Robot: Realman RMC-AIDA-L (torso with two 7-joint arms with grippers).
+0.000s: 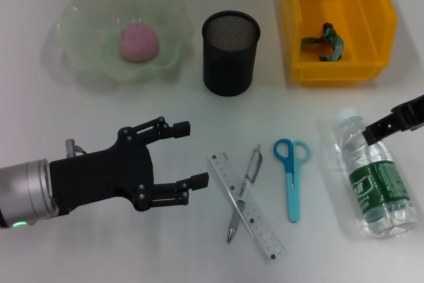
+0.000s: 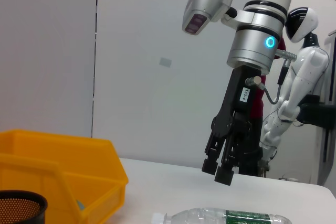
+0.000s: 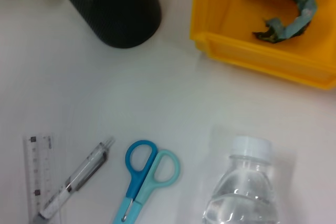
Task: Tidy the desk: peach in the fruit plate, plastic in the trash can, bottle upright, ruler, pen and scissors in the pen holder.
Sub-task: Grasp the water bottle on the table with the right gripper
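Left tool [image 1: 187, 153]: fingers apart, holding nothing, at 9 o'clock of the ruler [image 1: 246, 206]. Clear bottle [image 1: 375, 177], green label, lies flat on the worktop [image 1: 79, 256]. Right tool [image 2: 217, 170] hangs above its neck, fingers apart.

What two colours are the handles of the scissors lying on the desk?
The scissors have one blue handle and one lighter teal handle, clearest in the right wrist view.
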